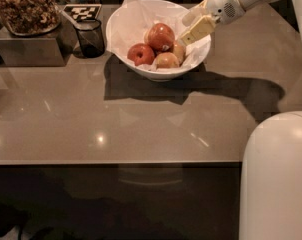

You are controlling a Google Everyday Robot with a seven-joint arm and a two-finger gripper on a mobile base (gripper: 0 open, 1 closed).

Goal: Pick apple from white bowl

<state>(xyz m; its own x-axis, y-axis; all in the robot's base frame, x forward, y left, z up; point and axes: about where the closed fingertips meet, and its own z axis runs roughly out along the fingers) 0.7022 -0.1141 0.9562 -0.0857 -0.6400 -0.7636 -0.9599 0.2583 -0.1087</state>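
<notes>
The apple [161, 36] lies in the white bowl [157, 75], gripper [185, 30] just right.

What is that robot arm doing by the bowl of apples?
The robot is reaching for the apple, the big red-orange one in the white bowl on the counter. Its gripper hangs open over the bowl's right side, close beside the apple, and it is not holding anything yet.

Dim warm light; end effector [185, 30] over white bowl [161, 74].
</notes>
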